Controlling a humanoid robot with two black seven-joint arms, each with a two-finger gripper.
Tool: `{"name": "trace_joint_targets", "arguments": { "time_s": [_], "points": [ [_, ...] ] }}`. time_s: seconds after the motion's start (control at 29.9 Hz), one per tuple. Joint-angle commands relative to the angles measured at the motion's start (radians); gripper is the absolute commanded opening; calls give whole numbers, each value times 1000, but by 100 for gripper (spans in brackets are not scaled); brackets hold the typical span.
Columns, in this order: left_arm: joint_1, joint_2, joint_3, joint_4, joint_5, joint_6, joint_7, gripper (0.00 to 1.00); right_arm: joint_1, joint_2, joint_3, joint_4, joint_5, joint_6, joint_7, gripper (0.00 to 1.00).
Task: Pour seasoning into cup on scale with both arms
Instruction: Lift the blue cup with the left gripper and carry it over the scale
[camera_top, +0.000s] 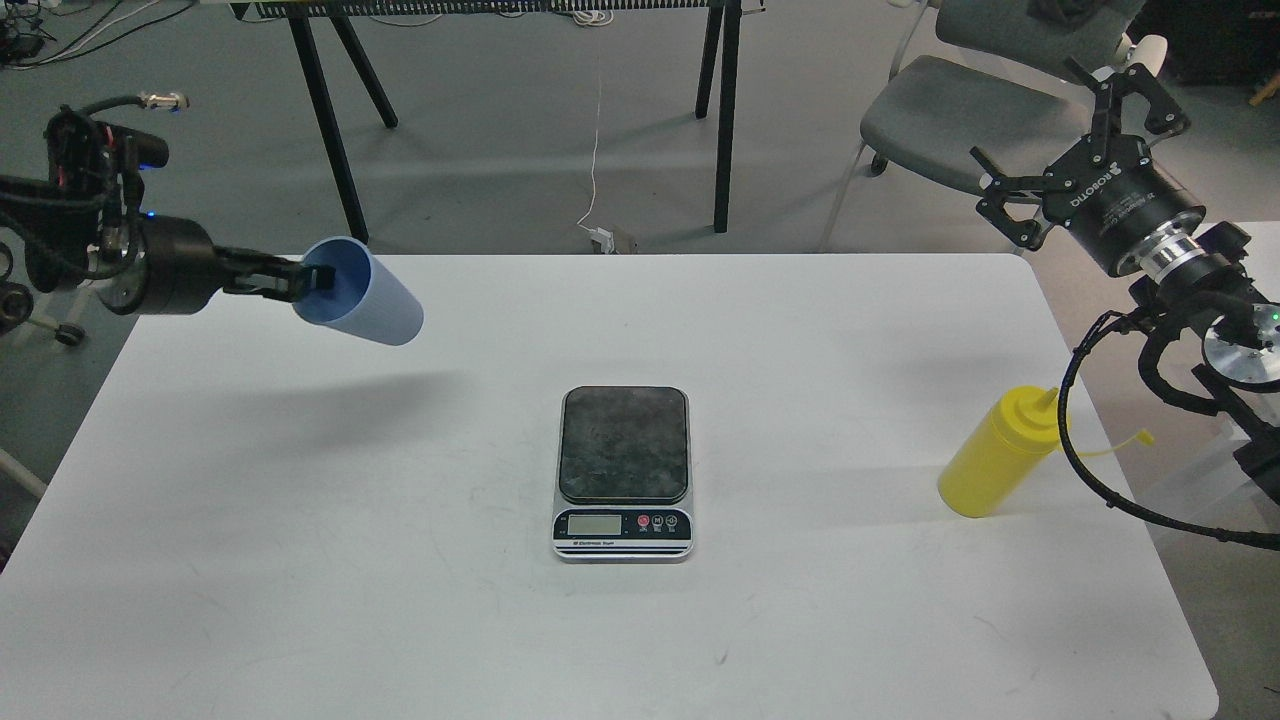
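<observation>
My left gripper (312, 279) is shut on the rim of the light-blue ribbed cup (365, 304). It holds the cup in the air above the table's far left part, tilted with its mouth towards the gripper. The scale (623, 470) lies in the middle of the table with nothing on its dark platform. The yellow squeeze bottle (1000, 453) stands near the right edge, its cap strap sticking out to the right. My right gripper (1070, 120) is open and empty, high above the table's far right corner, well apart from the bottle.
The white table (600, 640) has rounded corners. A black cable loop (1075, 440) from my right arm hangs just beside the bottle's nozzle. A grey chair (950, 110) and black table legs (330, 130) stand on the floor behind the table.
</observation>
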Motion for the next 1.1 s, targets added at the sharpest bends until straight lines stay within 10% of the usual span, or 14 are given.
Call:
{"name": "trace_joint_targets", "arguments": {
  "time_s": [0.0, 0.23, 1.07],
  "points": [
    [-54, -1, 3, -130, 12, 0, 0, 1, 0, -12, 11, -6, 1, 0, 4, 100],
    [-80, -28, 3, -258, 86, 0, 0, 2, -5, -19, 101, -56, 3, 0, 13, 100],
    [-66, -381, 11, -141, 209, 0, 0, 3, -20, -19, 97, -64, 1, 0, 13, 100]
  ]
}}
